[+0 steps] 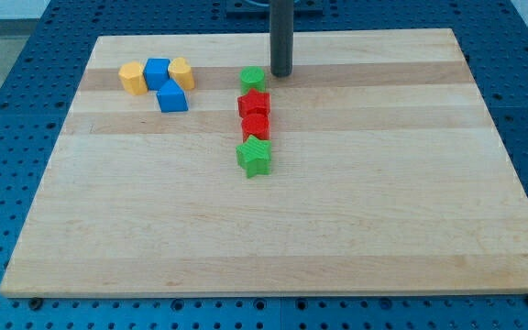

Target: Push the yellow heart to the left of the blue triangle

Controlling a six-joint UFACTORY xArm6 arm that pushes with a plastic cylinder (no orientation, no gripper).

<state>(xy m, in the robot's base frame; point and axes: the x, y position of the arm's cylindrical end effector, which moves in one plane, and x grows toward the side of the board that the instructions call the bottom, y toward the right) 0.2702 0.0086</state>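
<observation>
Two yellow blocks sit at the view's upper left. One (pixel 133 78) is to the left of a blue cube (pixel 158 71). The other (pixel 181 71), with a rounder outline, is to the cube's right. I cannot tell for certain which one is the heart. The blue triangle (pixel 171 97) lies just below the cube, touching or nearly touching it. My tip (pixel 281 74) rests on the board near the top middle, well to the right of this cluster and just right of a green block (pixel 252 79).
Below the green block a column runs down the board's middle: a red star (pixel 254 103), a red block (pixel 256 125) and a green star (pixel 254 157). The wooden board's top edge (pixel 383 33) is close behind my tip.
</observation>
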